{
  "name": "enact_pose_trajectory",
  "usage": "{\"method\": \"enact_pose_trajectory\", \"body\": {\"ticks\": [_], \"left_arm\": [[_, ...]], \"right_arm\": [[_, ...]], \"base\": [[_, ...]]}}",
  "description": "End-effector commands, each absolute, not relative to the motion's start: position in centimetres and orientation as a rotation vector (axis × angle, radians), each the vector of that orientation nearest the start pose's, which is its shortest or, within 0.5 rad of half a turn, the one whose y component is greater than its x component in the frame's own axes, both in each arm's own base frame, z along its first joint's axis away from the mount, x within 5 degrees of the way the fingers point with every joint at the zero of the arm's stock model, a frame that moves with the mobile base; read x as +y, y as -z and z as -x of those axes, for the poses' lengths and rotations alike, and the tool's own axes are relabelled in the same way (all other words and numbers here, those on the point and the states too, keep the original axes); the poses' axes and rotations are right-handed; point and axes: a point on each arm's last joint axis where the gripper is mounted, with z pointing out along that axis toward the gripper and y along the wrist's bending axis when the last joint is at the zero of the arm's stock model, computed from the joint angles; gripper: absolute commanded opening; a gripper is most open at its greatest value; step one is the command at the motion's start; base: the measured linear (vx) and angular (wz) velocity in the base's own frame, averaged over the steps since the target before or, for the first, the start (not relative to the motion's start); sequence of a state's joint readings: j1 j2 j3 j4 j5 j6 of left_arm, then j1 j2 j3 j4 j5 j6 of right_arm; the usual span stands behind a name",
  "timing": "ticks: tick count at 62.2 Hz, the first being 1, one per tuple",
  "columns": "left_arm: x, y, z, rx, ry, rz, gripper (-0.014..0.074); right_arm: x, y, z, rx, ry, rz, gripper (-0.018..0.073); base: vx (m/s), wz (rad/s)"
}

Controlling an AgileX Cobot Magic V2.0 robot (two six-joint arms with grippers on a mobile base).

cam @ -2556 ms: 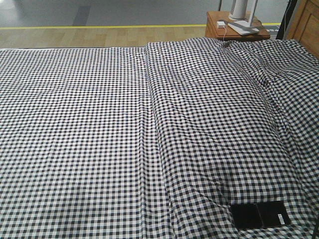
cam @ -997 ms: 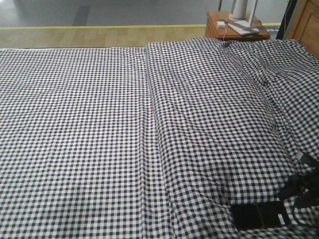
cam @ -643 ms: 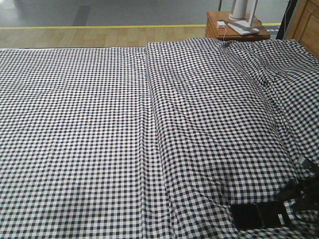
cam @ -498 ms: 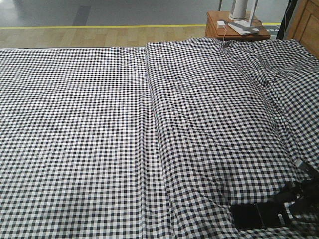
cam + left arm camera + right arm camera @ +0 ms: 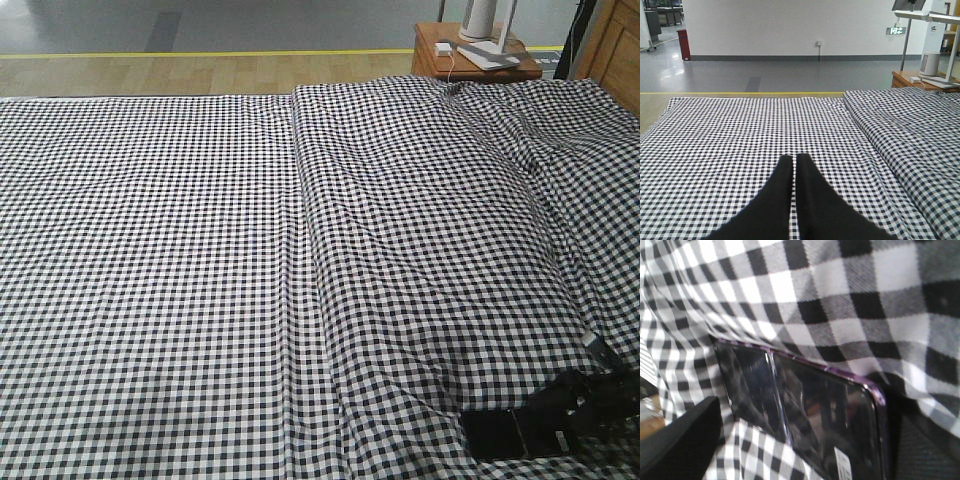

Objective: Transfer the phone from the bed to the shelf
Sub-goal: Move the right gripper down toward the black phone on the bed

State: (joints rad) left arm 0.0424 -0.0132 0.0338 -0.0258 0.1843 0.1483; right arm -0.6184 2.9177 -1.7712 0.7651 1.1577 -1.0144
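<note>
Exterior front-facing: phone (image 5: 515, 433) lies flat on the bed (image 5: 200, 250), at the near right corner, just below a long fold in the cloth. Right gripper (image 5: 590, 400) is low over the phone's right end and hides part of it. Left arm not in frame. No shelf can be made out with confidence.

Left wrist-mounted: left gripper (image 5: 793, 159) is held nearly level at the bed's near edge, pointing out across the bed. Fingers (image 5: 782, 175) pressed together, nothing between them. Phone not in this view.

Right wrist-mounted: close on the phone (image 5: 815, 410). Glossy black face, pinkish edge, a seam line across it, white sticker (image 5: 842, 467) near the lower end. Right fingers (image 5: 677, 440) spread wide, one on each side of the slab. The left one stands apart from the edge; whether the right one touches is unclear. Nothing gripped yet.

Judgement: step in hand is closing on the phone; all of the carry is left.

Risks:
- Thin slab sunk in soft cloth, so the fingers may pinch gingham along with it and drag the cover.
- Glossy edges give little purchase; the phone may slip or tip out on the lift.
- Grip near one end would let the far end sag.
</note>
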Motion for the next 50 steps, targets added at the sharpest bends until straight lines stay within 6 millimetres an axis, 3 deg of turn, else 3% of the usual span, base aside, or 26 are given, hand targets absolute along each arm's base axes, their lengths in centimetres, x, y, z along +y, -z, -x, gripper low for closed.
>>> {"method": "enact_pose_trajectory", "body": {"ticks": [1, 15, 37, 45, 50], "left_arm": [[0.2, -20.0, -5.5, 1.581, -0.112, -0.058, 0.0001], [0.2, -20.0, -5.5, 1.581, -0.112, -0.058, 0.0001], [0.2, -20.0, -5.5, 1.581, -0.112, -0.058, 0.0001], [0.2, -20.0, -5.5, 1.581, -0.112, -0.058, 0.0001], [0.2, -20.0, -5.5, 1.581, -0.112, -0.058, 0.0001]], "right_arm": [[-17.8, 9.7, -36.1, 2.76, -1.43, -0.205, 0.0595], [-17.2, 10.3, -35.9, 2.793, -1.45, -0.227, 0.0595], [-14.1, 10.6, -36.7, 2.906, -1.436, -0.016, 0.0589], [-13.8, 10.6, -36.8, 2.902, -1.435, 0.016, 0.0543], [-13.8, 10.5, -36.8, 2.905, -1.433, 0.019, 0.0469]], "base": [[0.0, 0.0], [0.0, 0.0], [0.0, 0.0], [0.0, 0.0], [0.0, 0.0]]}}
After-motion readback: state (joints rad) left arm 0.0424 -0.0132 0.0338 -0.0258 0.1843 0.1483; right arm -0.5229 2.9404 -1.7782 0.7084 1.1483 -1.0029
